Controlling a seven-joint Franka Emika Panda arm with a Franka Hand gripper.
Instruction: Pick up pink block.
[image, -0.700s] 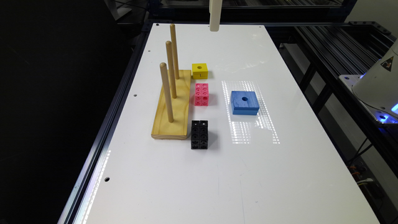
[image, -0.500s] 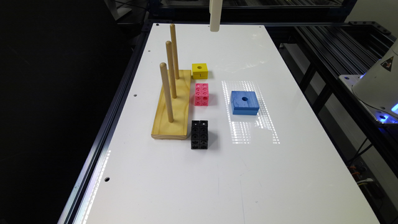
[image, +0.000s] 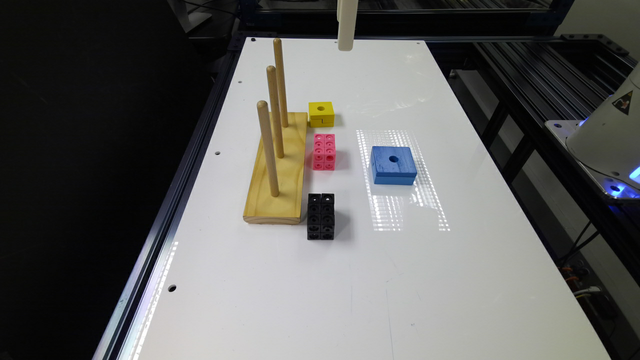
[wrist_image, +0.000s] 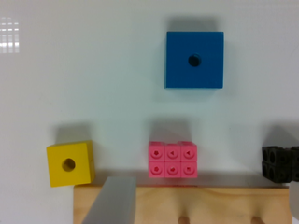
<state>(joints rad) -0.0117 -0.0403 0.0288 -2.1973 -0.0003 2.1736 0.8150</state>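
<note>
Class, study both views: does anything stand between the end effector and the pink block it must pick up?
Nothing visible covers the pink block; its top is bare. The wooden peg base lies close alongside it, the yellow cube and black block off either end.

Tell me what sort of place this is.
Probably a robotics lab bench: a white table on a black metal frame, laid out with a wooden peg stand, a pink block, and other test blocks.

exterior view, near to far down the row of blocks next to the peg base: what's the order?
black block → pink block → yellow cube. The blue block sits off to the exterior view's right, outside that row.
</note>
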